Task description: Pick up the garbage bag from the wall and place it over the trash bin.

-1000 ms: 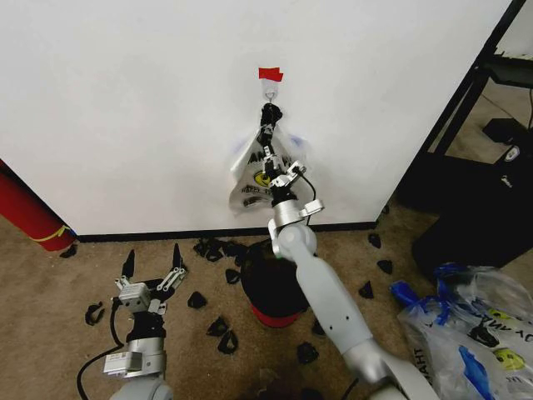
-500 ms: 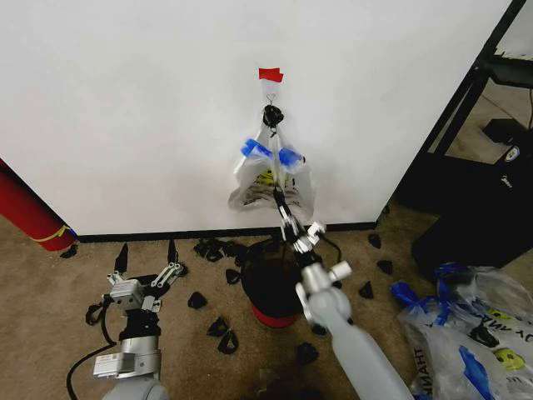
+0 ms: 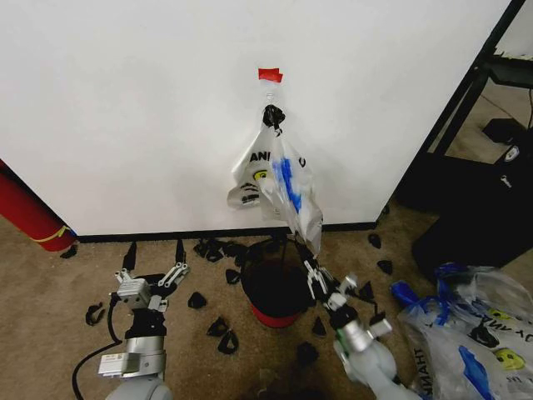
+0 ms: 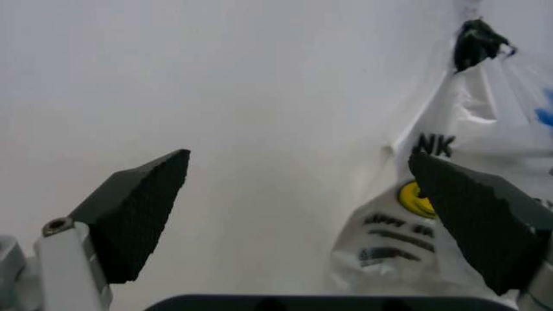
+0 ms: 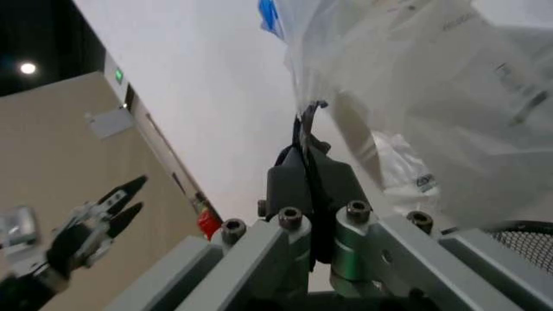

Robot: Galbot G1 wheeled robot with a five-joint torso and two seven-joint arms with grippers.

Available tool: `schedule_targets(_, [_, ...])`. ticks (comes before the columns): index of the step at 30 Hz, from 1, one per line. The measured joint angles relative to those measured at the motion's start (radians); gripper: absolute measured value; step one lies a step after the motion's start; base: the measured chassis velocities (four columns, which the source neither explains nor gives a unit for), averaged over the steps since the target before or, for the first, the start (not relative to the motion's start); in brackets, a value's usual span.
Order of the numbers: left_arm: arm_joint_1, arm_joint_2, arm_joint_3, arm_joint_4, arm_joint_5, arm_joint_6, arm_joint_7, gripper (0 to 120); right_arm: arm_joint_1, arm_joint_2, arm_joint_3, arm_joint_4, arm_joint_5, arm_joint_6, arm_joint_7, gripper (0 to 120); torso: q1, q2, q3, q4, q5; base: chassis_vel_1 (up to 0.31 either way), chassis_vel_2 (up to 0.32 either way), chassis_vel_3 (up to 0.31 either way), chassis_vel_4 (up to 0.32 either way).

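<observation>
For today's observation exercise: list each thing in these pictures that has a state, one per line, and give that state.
Translucent white plastic garbage bag: top on the wall hook, lower edge pulled toward the bin.
Small round black trash bin: upright, unlined.
Right gripper: shut on the bag.
Left gripper: open, holding nothing, low at the left.

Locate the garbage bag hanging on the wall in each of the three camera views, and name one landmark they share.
Head view: the thin translucent white plastic garbage bag with blue handles hangs centre, below the red tape strip, stretched down toward the right end effector.
Left wrist view: at the right edge, partly behind one end effector finger.
Right wrist view: upper right, pinched by the shut end effector.
Shared landmark: the plain white wall.
</observation>
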Motion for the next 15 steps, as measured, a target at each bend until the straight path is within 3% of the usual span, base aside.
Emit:
schedule_targets(9, [-0.036, 0.075, 0.015, 0.04, -0.114, -0.019, 0.086, 100, -0.022, -0.028, 0.05, 0.002, -0.034, -0.012, -0.145, 0, 0.0, 0.0, 0.0, 0.0001, -0.0001, 0.0, 0.0, 0.0, 0.0])
schedule_targets(15, [-0.06, 0.113, 0.018, 0.075, -0.128, -0.014, 0.096, 100, 0.003, -0.054, 0.098, -0.049, -0.042, -0.035, -0.229, 0, 0.0, 0.0, 0.0, 0.0001, 0.0, 0.0, 0.0, 0.0, 0.0])
